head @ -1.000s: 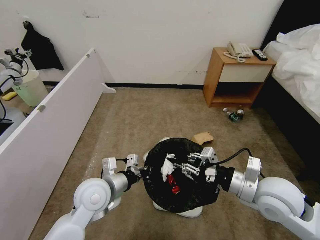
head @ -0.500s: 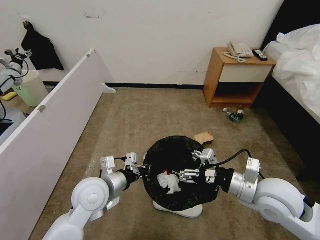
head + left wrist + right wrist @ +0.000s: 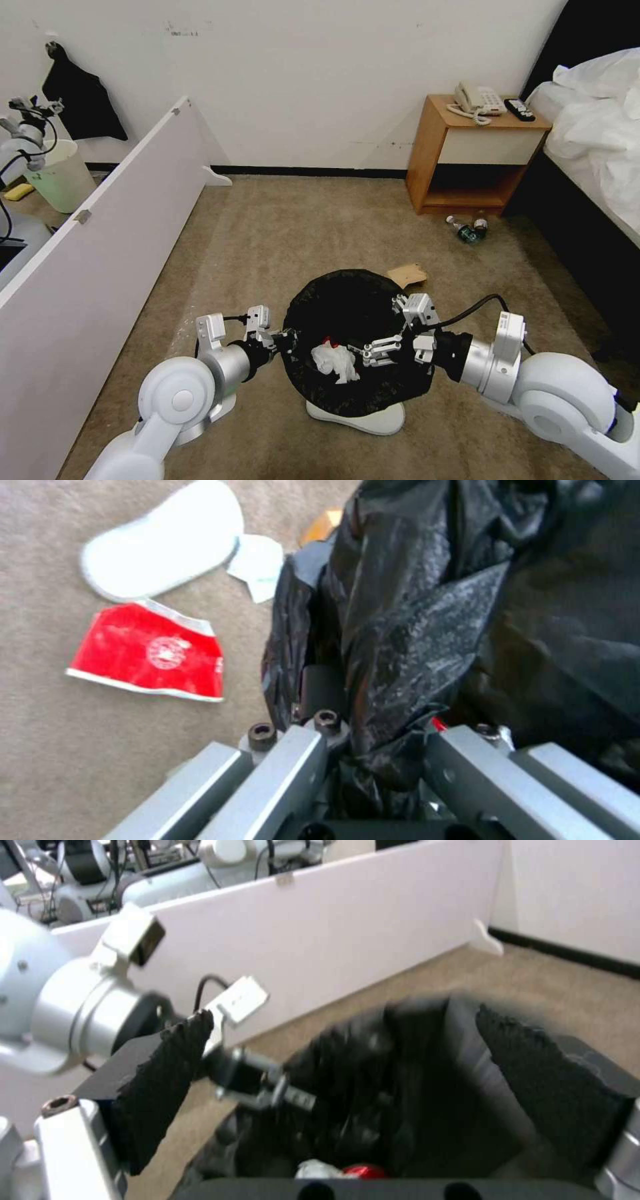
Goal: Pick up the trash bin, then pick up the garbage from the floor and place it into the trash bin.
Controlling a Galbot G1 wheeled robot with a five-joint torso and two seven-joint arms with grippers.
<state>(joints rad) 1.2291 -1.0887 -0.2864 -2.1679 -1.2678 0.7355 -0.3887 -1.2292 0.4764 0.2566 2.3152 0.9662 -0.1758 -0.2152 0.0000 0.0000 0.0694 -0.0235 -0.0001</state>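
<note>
Left hand point(image 3: 283, 341) clamped, right hand point(image 3: 373, 352) spread.

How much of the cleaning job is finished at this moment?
Done: the left gripper holds the trash bin off the floor, with tissue inside. In hand: the open right gripper hangs over it. Left: slippers, red packet, cardboard, bottles.

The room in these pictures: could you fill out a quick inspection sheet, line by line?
Surface: tan carpet.
Job's things: trash bin held off the floor, crumpled tissue and a red piece inside; slipper beneath it; red packet, cardboard and bottles on the floor.
Clutter: phone and remote on the nightstand.
Grippers: left gripper clamps the bin's rim; right gripper open over the bin.
Cables: black cable on the right arm.
Surroundings: white partition, bed.
</note>
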